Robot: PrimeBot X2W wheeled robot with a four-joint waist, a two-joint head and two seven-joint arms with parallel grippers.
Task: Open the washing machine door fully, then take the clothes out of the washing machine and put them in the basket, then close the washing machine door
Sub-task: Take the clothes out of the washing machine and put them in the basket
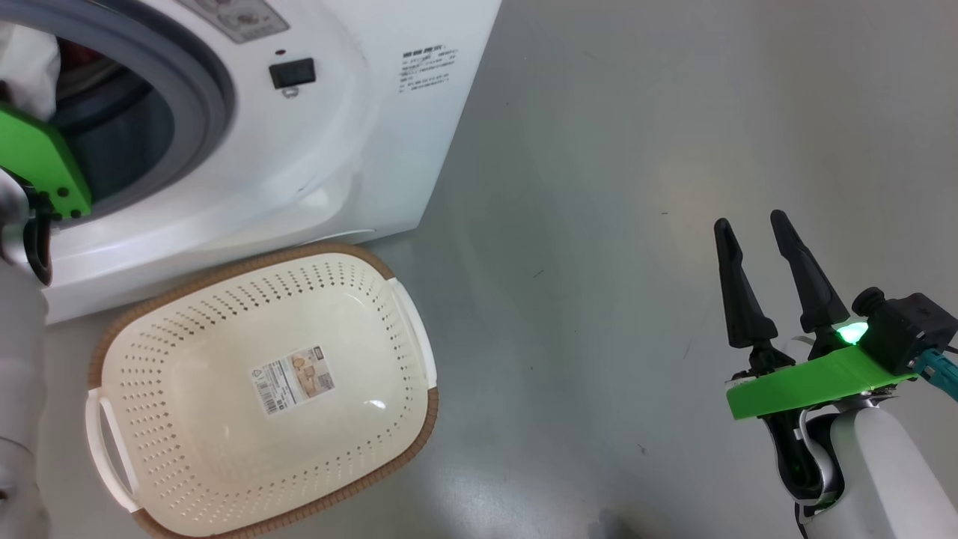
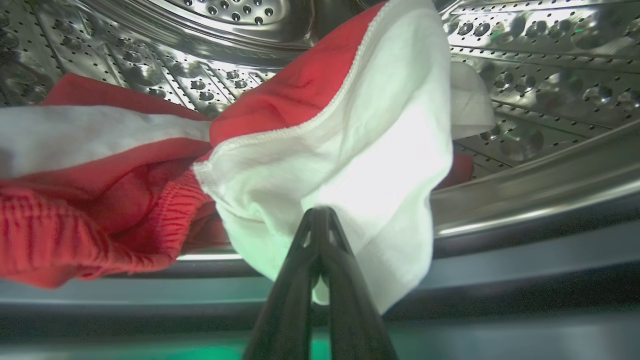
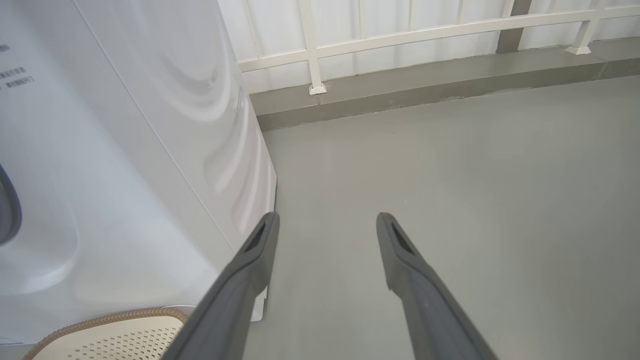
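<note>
**A Tight Pinch**

The left gripper has its two long dark fingers pressed tight together. A fold of white cloth lies behind them. That cloth is part of the soft red and white clothes, which lie across the middle and left of the left wrist view. Around them is the shiny steel drum, full of little holes. The clothes are inside the drum, near its front lip.

In the head view, the big white washing machine fills the upper left, with a grey rubber ring round its opening. Just below it, on the smooth grey floor, sits the cream plastic basket with a brown woven-look rim. A paper label shows on its bottom.

The right gripper is at the lower right, well apart from the basket. Its fingers are spread wide and hold nothing.
</note>
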